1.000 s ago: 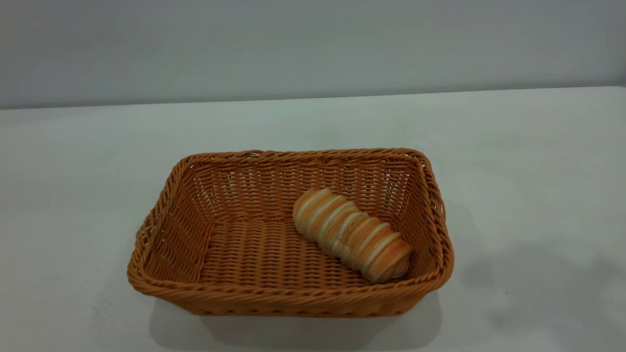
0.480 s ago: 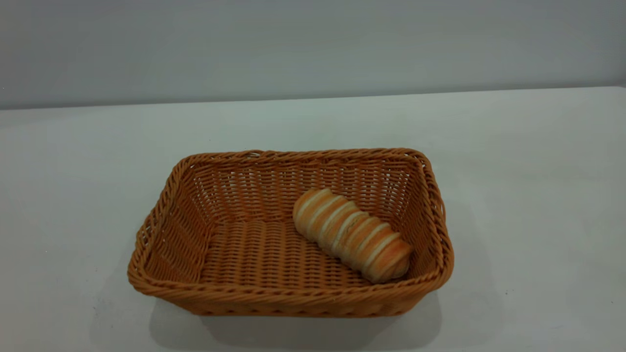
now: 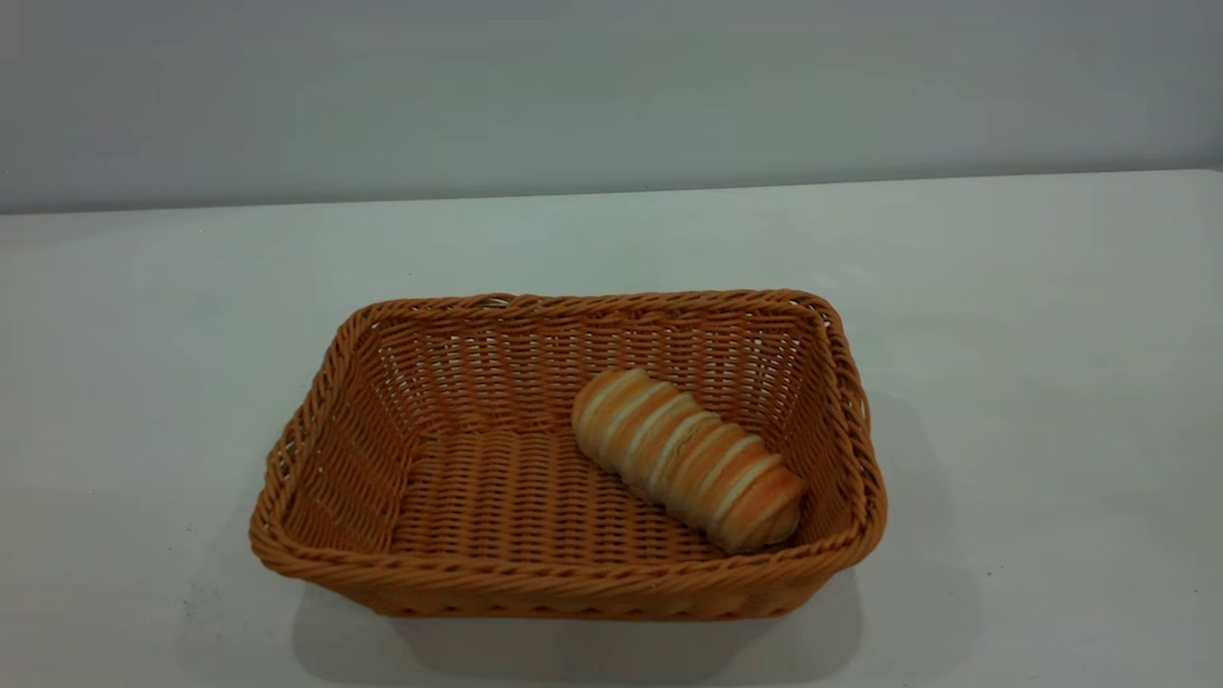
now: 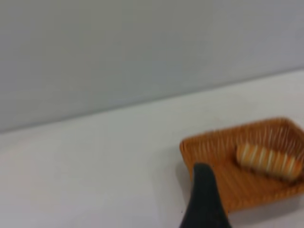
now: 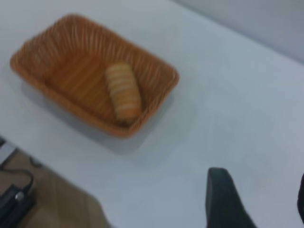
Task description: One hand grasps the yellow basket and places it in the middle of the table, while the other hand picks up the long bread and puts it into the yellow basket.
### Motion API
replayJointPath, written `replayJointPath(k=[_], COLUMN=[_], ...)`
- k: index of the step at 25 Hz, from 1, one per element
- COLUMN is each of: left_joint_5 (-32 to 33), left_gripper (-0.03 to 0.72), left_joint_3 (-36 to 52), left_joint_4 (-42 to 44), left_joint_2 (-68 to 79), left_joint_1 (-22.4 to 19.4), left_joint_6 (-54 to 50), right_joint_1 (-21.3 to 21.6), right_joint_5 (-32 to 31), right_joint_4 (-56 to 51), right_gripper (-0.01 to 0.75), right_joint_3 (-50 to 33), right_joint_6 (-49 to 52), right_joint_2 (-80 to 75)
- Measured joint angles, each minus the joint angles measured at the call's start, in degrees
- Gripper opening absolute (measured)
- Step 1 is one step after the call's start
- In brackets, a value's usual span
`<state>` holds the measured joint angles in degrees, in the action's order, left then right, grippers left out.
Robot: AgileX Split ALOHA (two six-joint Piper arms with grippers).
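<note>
Change since earlier frames: nothing on the table (image 3: 1051, 315) has shifted; basket and loaf lie as before; only a faint shadow at the right side has faded
Yellow basket (image 3: 564, 583): stands flat near the table's middle, closer to the front edge than the back edge; its long sides run along the front edge
Long bread (image 3: 688, 459): lies inside the basket on its woven floor, in the right half, set diagonally; one end near the back wall, the other close to the front-right corner
Left gripper (image 4: 205, 199): one dark finger shows, clear of the basket, holding nothing; open, but how wide cannot be told
Right gripper (image 5: 259, 199): fingers spread apart, empty, above bare table well apart from the basket
</note>
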<state>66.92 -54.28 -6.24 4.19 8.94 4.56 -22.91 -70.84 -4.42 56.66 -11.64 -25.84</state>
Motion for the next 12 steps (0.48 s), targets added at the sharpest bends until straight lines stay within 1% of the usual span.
replayJointPath(k=[4,7,12], left_joint_5=[0.0,0.0,-0.2], left_gripper=[0.584,0.584,0.584], left_joint_3=[11.3,17.5,21.4], left_joint_4=[0.1,0.1,0.2], left_joint_2=[-3.6,-4.9,-5.2], left_joint_1=[0.0,0.0,0.0], left_joint_6=[0.0,0.0,0.2], right_joint_1=[0.0,0.0,0.0], right_joint_5=[0.0,0.0,0.0], right_joint_4=[-0.6,-1.0,-1.2], right_gripper=[0.414,0.414,0.414], right_joint_3=[-8.4,-12.7,-16.6], right_joint_6=[0.0,0.0,0.2], right_joint_2=[5.9,10.2,16.5])
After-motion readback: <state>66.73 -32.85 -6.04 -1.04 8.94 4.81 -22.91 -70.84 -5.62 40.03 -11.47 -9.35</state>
